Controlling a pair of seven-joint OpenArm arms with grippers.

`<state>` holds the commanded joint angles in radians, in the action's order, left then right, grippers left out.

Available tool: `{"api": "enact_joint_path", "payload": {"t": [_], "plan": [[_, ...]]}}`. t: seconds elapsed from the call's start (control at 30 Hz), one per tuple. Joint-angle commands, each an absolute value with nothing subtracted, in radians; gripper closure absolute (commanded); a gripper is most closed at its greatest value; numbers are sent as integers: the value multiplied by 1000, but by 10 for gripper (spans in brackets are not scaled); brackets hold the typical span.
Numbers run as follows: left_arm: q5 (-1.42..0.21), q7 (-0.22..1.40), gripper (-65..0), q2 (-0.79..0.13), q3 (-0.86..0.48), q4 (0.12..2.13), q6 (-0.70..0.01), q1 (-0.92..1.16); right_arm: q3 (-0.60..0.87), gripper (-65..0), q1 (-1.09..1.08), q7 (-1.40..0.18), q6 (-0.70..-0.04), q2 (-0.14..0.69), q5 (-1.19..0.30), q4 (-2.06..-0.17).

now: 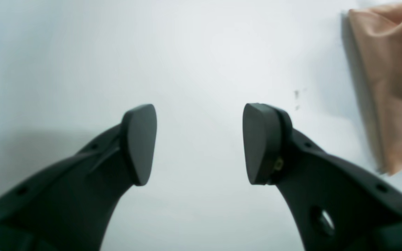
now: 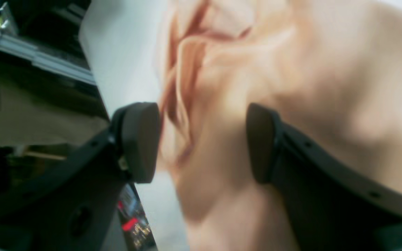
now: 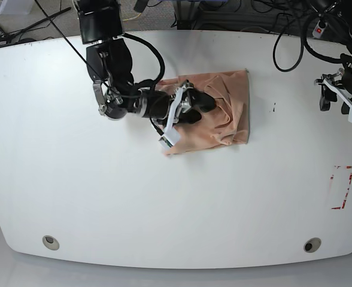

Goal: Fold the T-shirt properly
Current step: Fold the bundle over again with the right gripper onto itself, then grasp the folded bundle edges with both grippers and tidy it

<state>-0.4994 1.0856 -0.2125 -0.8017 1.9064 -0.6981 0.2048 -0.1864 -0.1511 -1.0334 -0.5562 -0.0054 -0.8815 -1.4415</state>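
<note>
T-shirt (image 3: 215, 113): peach, bunched into a folded block, far centre of the white desk (image 3: 164, 203); no print or writing.
Right claw (image 2: 202, 143): jaws apart, over the shirt.
Left claw (image 1: 199, 143): jaws apart, empty, over bare desk, right of the shirt.
Red marking (image 3: 341, 188): desk's right edge; unreadable.

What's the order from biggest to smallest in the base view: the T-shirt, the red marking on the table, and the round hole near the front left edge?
1. T-shirt
2. Red marking
3. Round hole
</note>
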Motion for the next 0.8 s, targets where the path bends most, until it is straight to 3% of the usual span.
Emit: {"api": "enact_joint_path", "payload": {"t": [0.33,0.5,0.6,0.8], "plan": [[-499,1084,-358,-211,-842,1906,-698,229,-458,-333,-338,-871,-536,-128,-881,-1219],[-495,1084,-358,-211,-842,1906,-698,229,-503,-290,-386,-866,-433,-143,-886,-1256],[-495,1082,-358,-213,-834,1906,-698,229,-503,-292,-375,-872,-410,-125,-886,-1357],[-495,1081,-358,-209,-812,1910,-698,228,-501,-292,-282,-891,-404,21,-886,-1586]]}}
